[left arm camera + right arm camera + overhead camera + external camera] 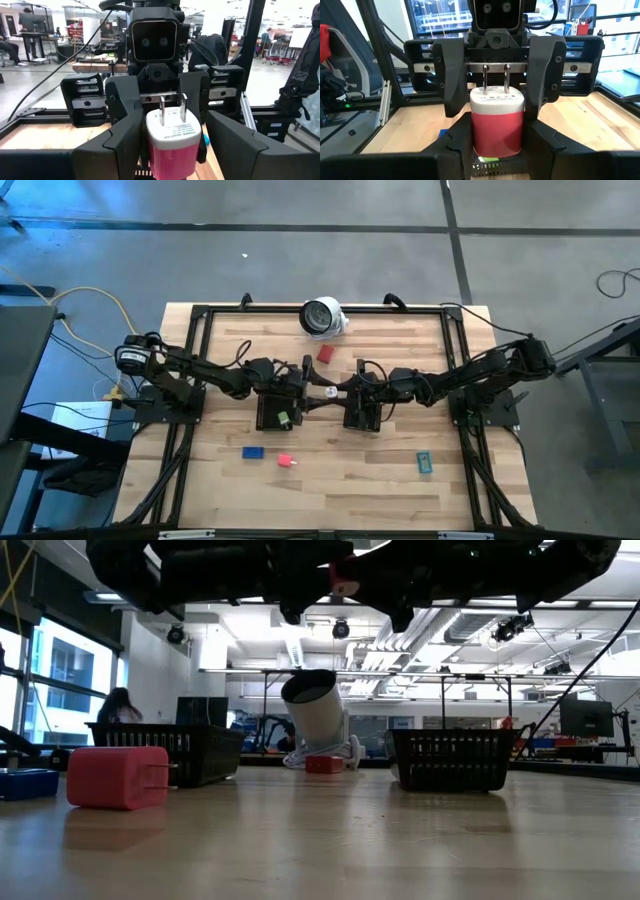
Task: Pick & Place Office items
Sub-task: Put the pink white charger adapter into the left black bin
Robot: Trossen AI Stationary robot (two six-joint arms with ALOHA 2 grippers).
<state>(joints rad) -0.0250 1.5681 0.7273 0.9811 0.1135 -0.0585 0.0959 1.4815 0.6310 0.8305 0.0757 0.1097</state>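
A pale wooden bench [330, 480] stands on a grey floor. Above its middle, the left gripper [170, 145] and the right gripper [497, 132] meet head on, the right one's fingers pinching a pink-and-white plug adapter [172, 142] and the left one's still part open around it, between the two black mesh trays [450, 758]. Farther off lie a pink piece [285, 461], a blue piece [253, 451] and a teal piece [424, 463].

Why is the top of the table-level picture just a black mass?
Low view: the arms hang overhead against bright ceiling lights, so they show as silhouettes; the pale wooden table carries a soft sheen. High view: lit evenly, no hard shadows.
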